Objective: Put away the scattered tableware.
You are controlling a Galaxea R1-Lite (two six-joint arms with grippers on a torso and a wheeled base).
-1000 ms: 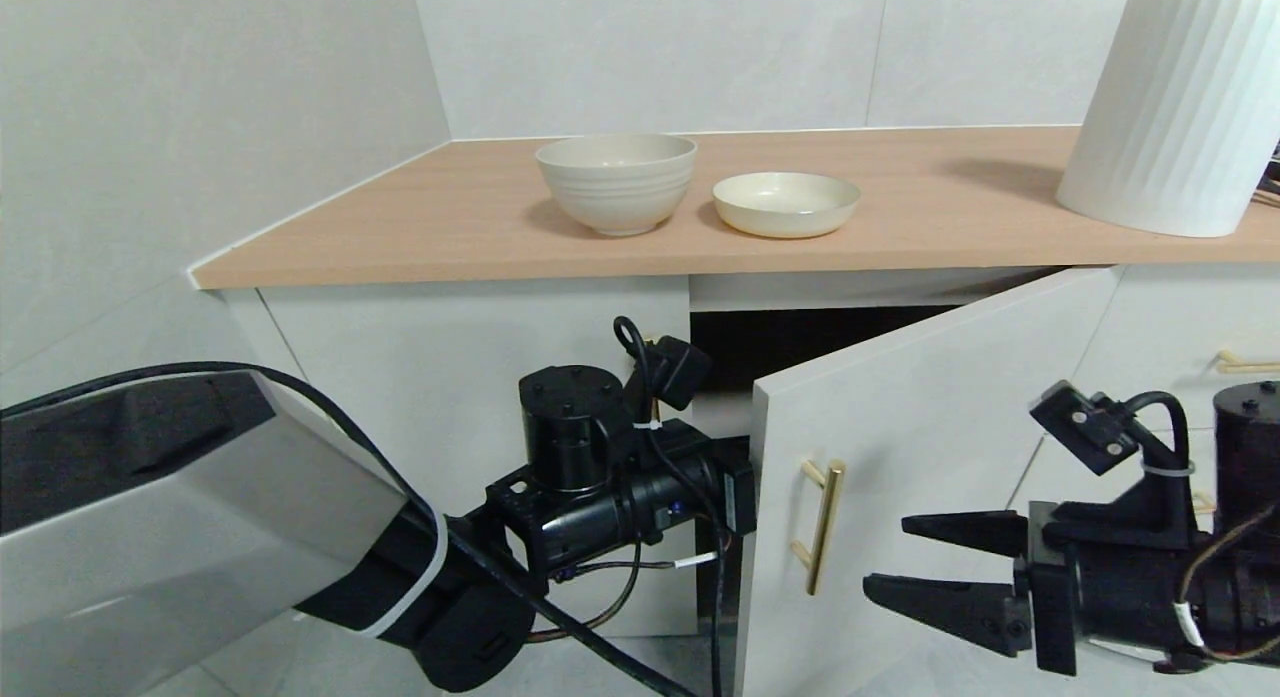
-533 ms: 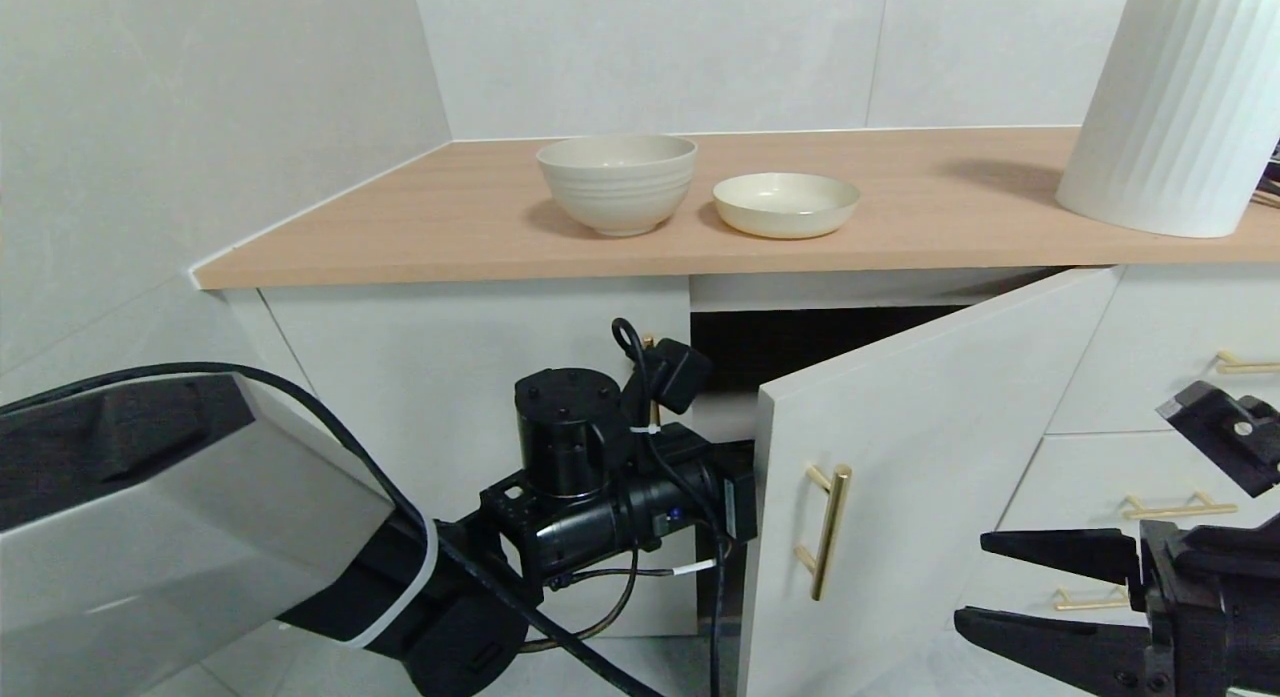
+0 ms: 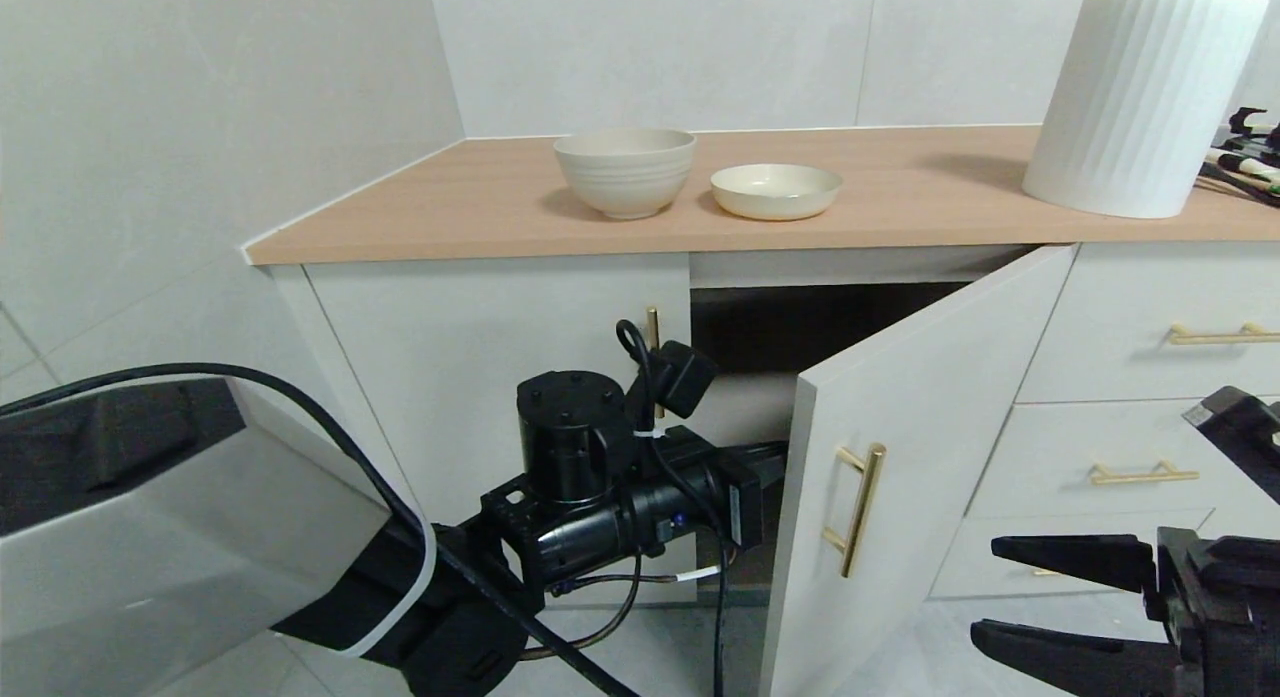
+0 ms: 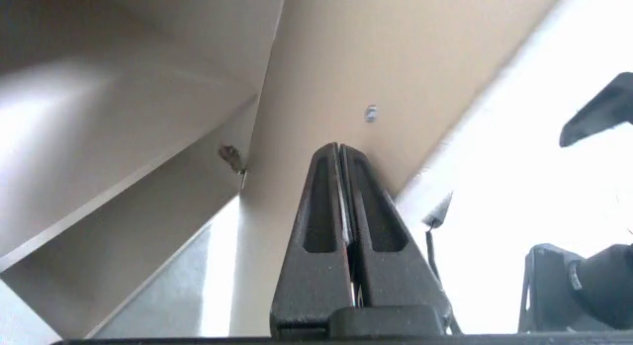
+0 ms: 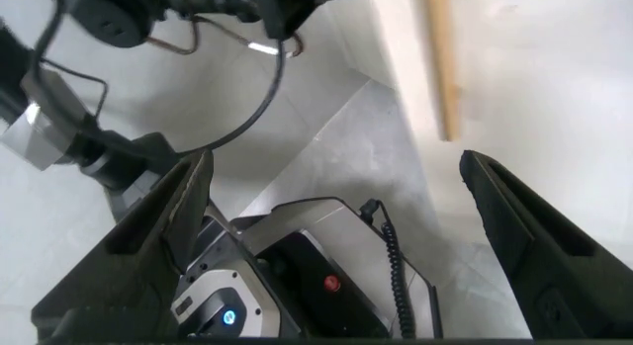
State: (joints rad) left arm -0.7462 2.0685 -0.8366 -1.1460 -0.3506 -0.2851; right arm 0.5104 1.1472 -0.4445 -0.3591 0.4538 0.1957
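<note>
Bowl (image 3: pixel 625 170) left of dish (image 3: pixel 776 190) on counter (image 3: pixel 480 217); cabinet door (image 3: pixel 900 427) below.

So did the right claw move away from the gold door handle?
Yes. The right gripper has drawn back to the robot's right, widening its gap from the door's gold handle.

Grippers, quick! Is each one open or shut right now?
Left gripper: shut, holding nothing.
Right gripper: open, empty.
</note>
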